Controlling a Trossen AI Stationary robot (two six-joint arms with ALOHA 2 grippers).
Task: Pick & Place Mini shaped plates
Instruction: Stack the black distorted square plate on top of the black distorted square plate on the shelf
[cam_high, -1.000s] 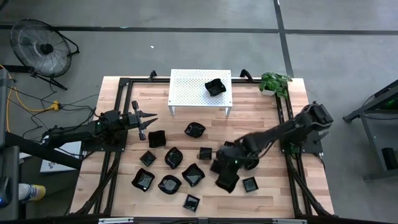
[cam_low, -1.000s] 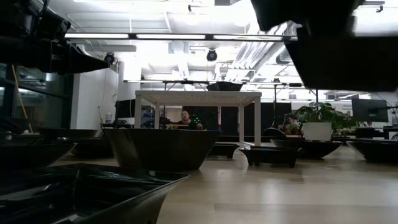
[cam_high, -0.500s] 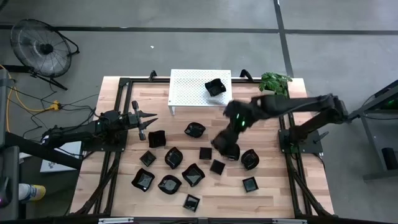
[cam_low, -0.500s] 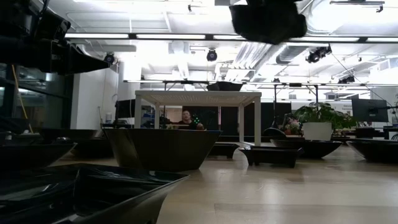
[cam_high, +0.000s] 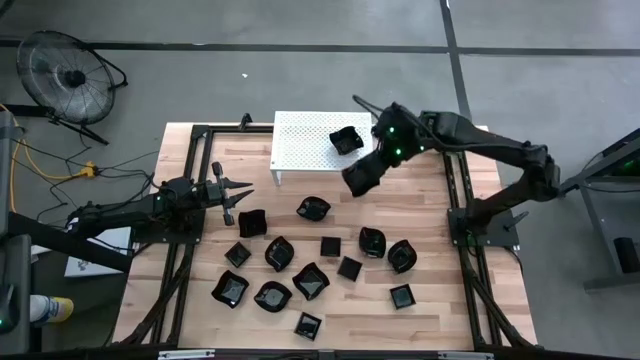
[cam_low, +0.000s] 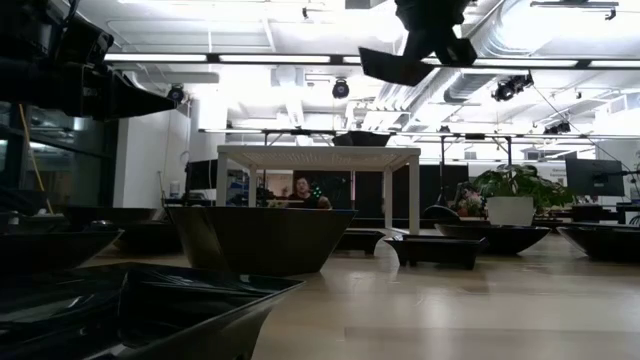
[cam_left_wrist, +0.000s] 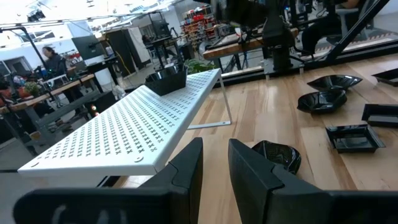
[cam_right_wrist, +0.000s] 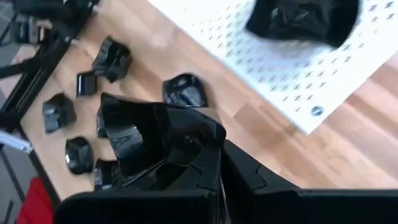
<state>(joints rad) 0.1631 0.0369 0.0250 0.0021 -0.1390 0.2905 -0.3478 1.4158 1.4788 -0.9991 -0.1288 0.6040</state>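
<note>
My right gripper (cam_high: 374, 165) hangs in the air by the near right corner of the white perforated stand (cam_high: 310, 145), shut on one mini shaped plate (cam_high: 359, 176), a glossy black square dish also in the low view (cam_low: 404, 66). One black plate (cam_high: 346, 140) sits on the stand's top. Several more black plates (cam_high: 290, 265) lie flat on the wooden table in front of the stand. My left gripper (cam_high: 243, 192) waits at the table's left, level, open by a narrow gap (cam_left_wrist: 215, 167) with nothing in it. My right gripper holds the plate by the side of its rim (cam_right_wrist: 198, 138) nearest the wrist, pinched between the two fingers. The fingers slant down from the table's far right. The plate is lifted clear of table and stand, tilted, and sticks out beyond the fingertips.
A potted plant (cam_high: 441, 132) stands at the far right corner, right of the stand. Black frame rails (cam_high: 455, 190) run along both sides of the table. A fan (cam_high: 68, 72) stands on the floor beyond the left. Bare wood lies between stand and plates.
My right gripper has risen from the plates at the table's near right and swung toward the far edge, up to the stand's near right corner, turning as it went. It stays shut on the plate, which has gone with it, lifted clear.
</note>
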